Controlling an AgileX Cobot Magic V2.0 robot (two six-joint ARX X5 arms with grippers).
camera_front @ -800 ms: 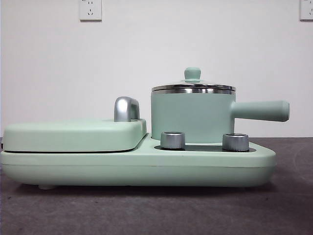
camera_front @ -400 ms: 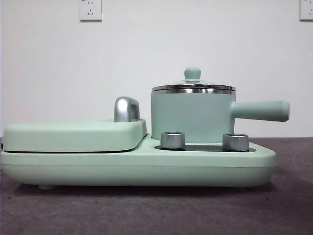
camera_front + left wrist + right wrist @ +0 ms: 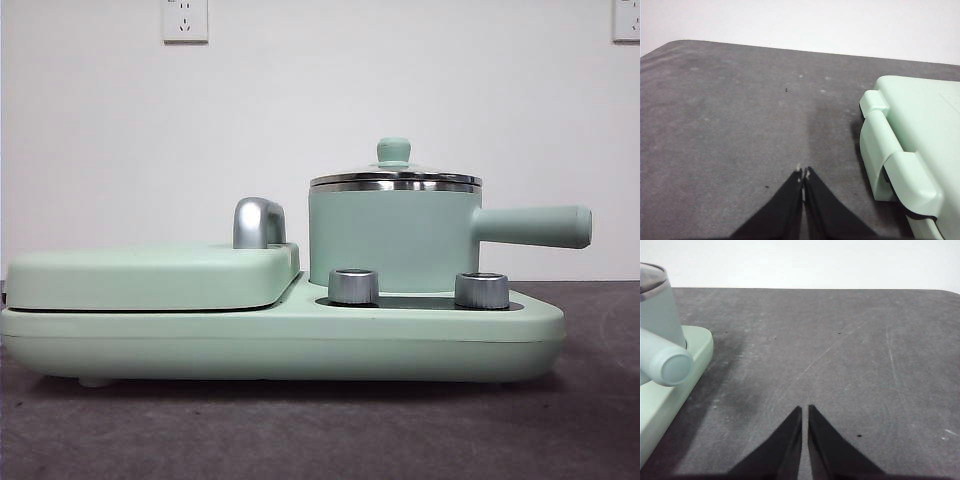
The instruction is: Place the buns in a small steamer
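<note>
Waiting clenched and empty over bare table, the left gripper [image 3: 803,174] sits beside the griddle [image 3: 912,145], the right gripper [image 3: 804,410] near the small steamer [image 3: 395,235], lid on, at 3 o'clock on the base; no buns visible.

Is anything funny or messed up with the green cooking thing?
Nothing stands out. The small steamer sits upright on its base with the glass lid level on top, and the griddle cover lies flat and closed. Nothing is spilled on the table. No buns show in any view.
</note>
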